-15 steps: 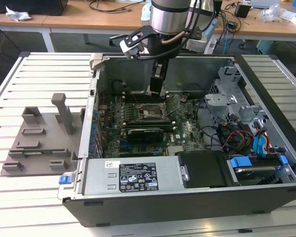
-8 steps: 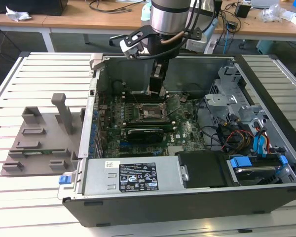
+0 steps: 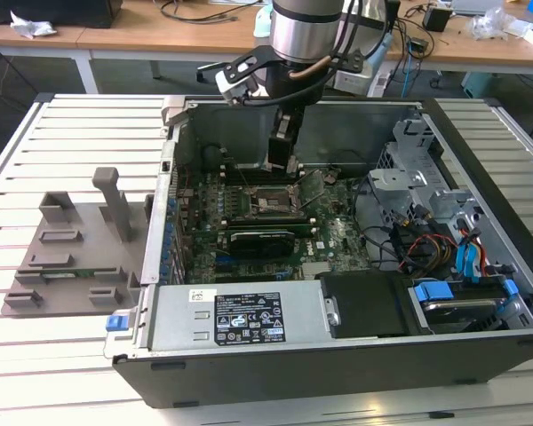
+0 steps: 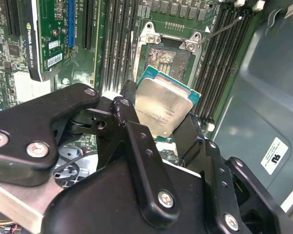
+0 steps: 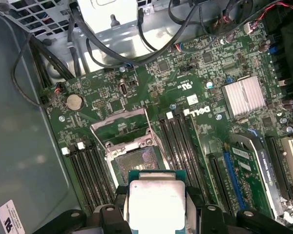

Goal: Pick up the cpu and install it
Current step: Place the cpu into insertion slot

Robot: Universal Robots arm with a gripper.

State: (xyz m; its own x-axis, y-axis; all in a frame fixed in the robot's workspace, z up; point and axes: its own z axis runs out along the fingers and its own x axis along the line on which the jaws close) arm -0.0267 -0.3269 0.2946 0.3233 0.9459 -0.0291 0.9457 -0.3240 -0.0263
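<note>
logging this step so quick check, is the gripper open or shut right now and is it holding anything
The gripper is shut on the flat square cpu with the silver-grey metal top, near the open metal-framed motherboard socket.

The cpu (image 4: pixel 162 105), between the jaws, bears faint print, too weak to read. Ahead of the jaws, white lettering (image 5: pixel 205 113) stands on the motherboard (image 5: pixel 151 78). Beside the jaws, a white sticker (image 4: pixel 274 156) with dark marks sits on the case wall (image 4: pixel 263 87). Far from the jaws, a black label (image 3: pixel 249 318) with small print stands on the power supply (image 3: pixel 173 319).
</note>
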